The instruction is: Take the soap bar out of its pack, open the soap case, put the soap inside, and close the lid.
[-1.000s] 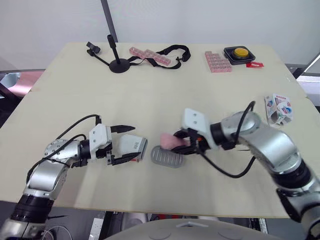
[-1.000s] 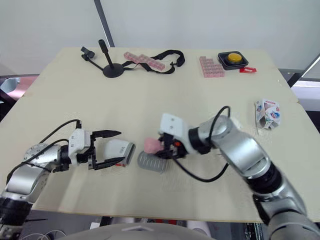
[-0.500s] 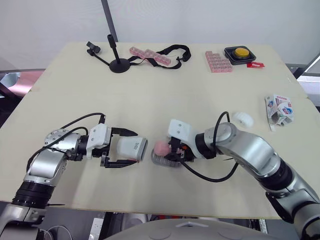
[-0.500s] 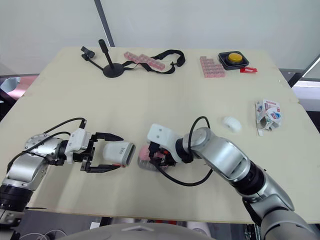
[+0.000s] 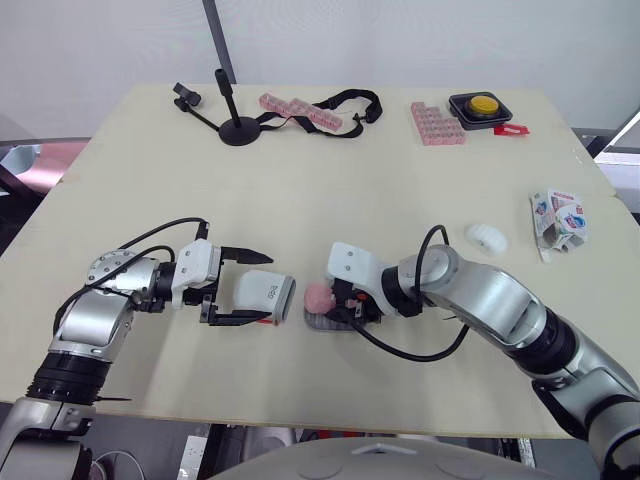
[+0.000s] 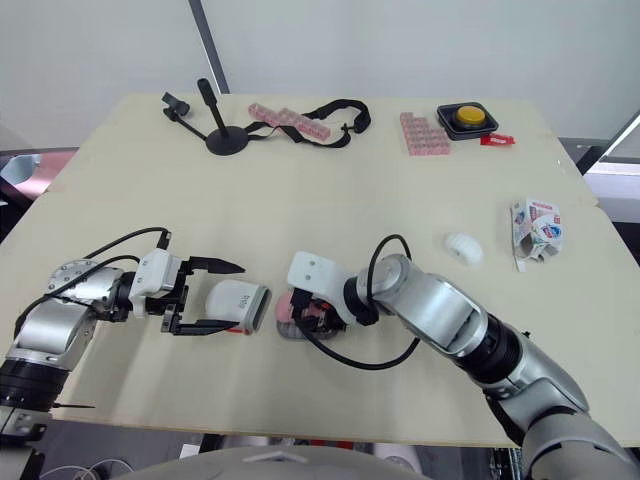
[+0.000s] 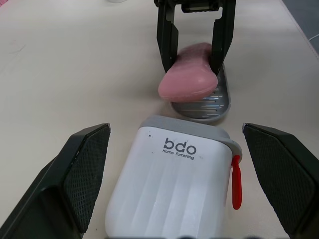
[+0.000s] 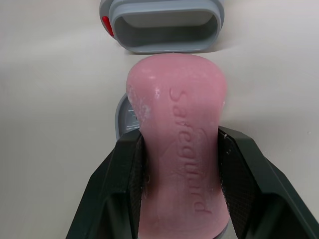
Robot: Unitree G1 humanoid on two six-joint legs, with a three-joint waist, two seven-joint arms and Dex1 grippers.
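Well, in the lower middle of the head view, the right end effector [image 8: 180, 149] is clenched on the pink soap bar [image 5: 318, 296], one black finger [image 7: 167, 47] on each long side. The bar sits over the near end of the grey ridged tray [image 7: 212, 103] that lies flat on the counter [image 5: 300, 190]; I cannot tell whether it touches the tray. Just to the left of it, the white soap case [image 7: 172, 184] lies on its side with its grey-rimmed open mouth facing the soap and a red tab at one edge. The left end effector [image 5: 266, 289] is spread wide, its fingers straddling the case without closing on it. The torn soap pack [image 5: 557, 218] lies at the right edge of the frame, well apart from both.
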